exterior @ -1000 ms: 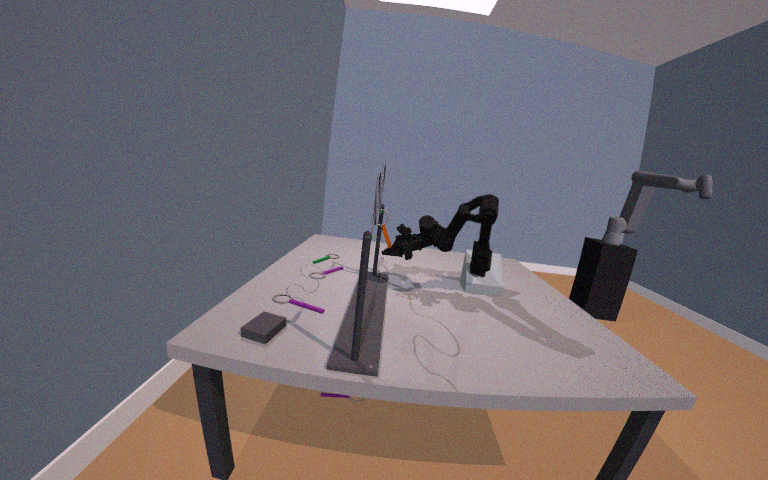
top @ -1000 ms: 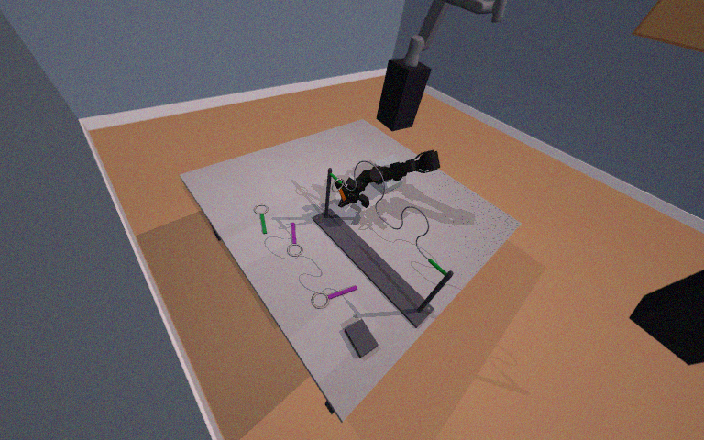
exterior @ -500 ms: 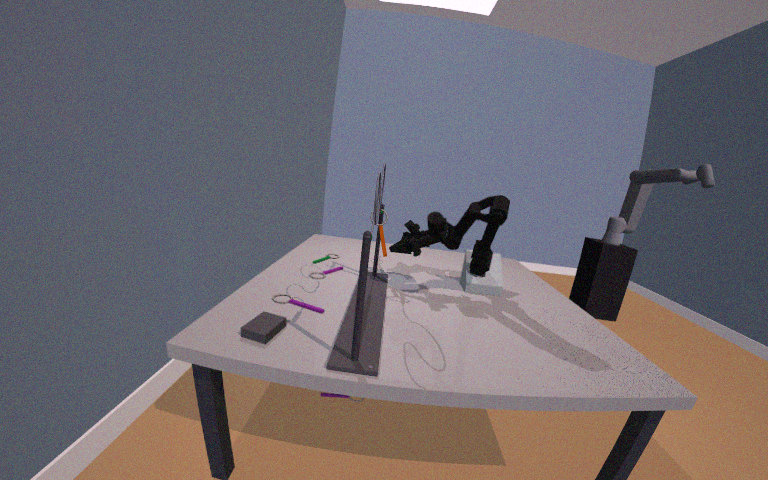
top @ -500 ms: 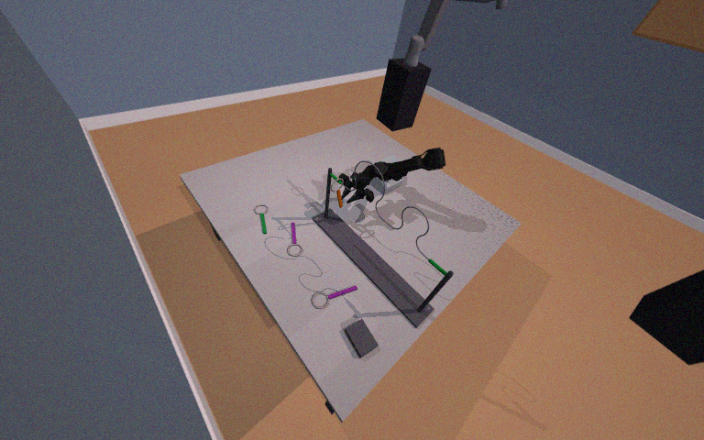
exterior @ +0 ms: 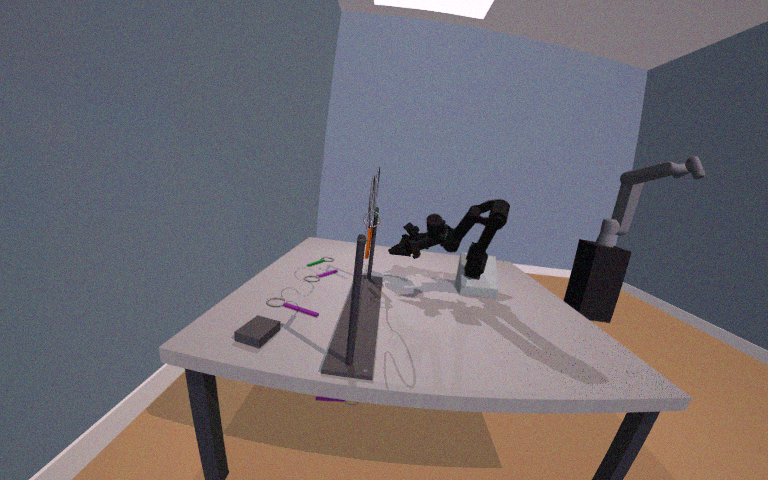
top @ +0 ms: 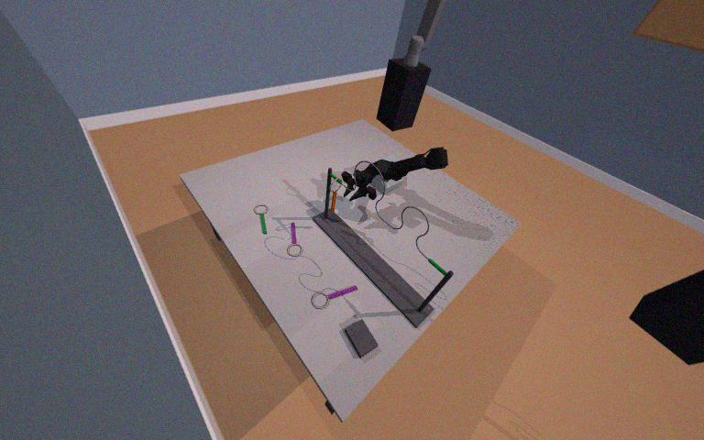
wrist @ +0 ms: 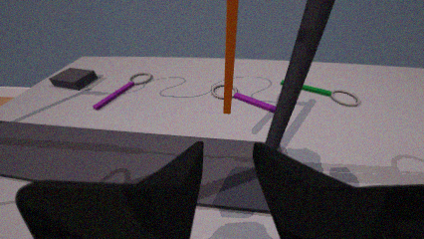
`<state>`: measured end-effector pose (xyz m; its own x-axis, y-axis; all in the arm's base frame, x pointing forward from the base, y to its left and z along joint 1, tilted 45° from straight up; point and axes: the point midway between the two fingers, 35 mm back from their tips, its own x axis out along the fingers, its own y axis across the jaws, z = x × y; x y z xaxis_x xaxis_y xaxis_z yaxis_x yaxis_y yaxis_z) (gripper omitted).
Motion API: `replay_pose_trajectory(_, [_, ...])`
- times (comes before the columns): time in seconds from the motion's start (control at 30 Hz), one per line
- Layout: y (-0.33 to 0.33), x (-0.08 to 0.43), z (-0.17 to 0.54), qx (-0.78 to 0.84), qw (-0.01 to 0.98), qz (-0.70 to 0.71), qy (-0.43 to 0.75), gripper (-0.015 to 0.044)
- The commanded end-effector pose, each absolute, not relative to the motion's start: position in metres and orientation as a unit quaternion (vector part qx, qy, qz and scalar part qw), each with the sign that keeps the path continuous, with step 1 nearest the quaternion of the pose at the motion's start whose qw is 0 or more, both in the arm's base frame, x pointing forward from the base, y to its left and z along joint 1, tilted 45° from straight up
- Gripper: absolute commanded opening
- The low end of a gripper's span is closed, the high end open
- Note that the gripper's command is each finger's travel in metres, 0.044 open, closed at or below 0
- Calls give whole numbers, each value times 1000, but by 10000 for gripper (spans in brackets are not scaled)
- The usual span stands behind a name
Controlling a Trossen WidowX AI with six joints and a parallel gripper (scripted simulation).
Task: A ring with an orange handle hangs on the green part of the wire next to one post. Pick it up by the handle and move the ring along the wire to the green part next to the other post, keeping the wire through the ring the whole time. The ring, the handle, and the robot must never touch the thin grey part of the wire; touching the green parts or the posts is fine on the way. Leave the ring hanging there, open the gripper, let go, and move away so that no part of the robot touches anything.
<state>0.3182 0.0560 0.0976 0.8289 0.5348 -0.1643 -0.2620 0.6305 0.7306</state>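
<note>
The ring (exterior: pixel 364 222) hangs at the green part (top: pixel 335 178) beside the far post (top: pixel 328 194) (exterior: pixel 372 261) (wrist: pixel 299 70). Its orange handle (top: pixel 334 202) (exterior: pixel 368 243) (wrist: pixel 230 60) points down. My gripper (top: pixel 348 197) (exterior: pixel 392 252) (wrist: pixel 228 148) is open and empty, on the arm's side of the handle; a gap shows between them in the exterior view. In the wrist view the handle's lower end is above and beyond the fingertips. The grey wire (top: pixel 428 222) curves to the other green part (top: pixel 437 266) by the near post (top: pixel 434 291) (exterior: pixel 355 297).
The dark base (top: pixel 372 267) (wrist: pixel 100 156) joins the posts. Beyond it lie a green-handled ring (top: pixel 263 223) (wrist: pixel 316 90), two purple-handled rings and a dark block (top: pixel 360 337) (exterior: pixel 257 331) (wrist: pixel 74 79). In the top view the wire's tall loop overlaps the arm.
</note>
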Motion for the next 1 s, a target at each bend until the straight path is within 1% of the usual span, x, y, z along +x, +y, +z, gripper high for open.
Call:
replay_pose_trajectory(0.0, [56,317,97,365,883,226,188,160])
replay_pose_trajectory(0.23, [56,317,97,365,883,226,188,160])
replay_pose_trajectory(0.3, [52,312,98,366,883,225,187,213])
replay_pose_trajectory(0.43, [37,281,101,367,883,225,186,317])
replay_pose_trajectory(0.57, [37,279,101,367,883,225,186,422])
replay_pose_trajectory(0.6, [37,279,101,367,883,225,186,440])
replay_pose_trajectory(0.97, [37,279,101,367,883,225,186,440])
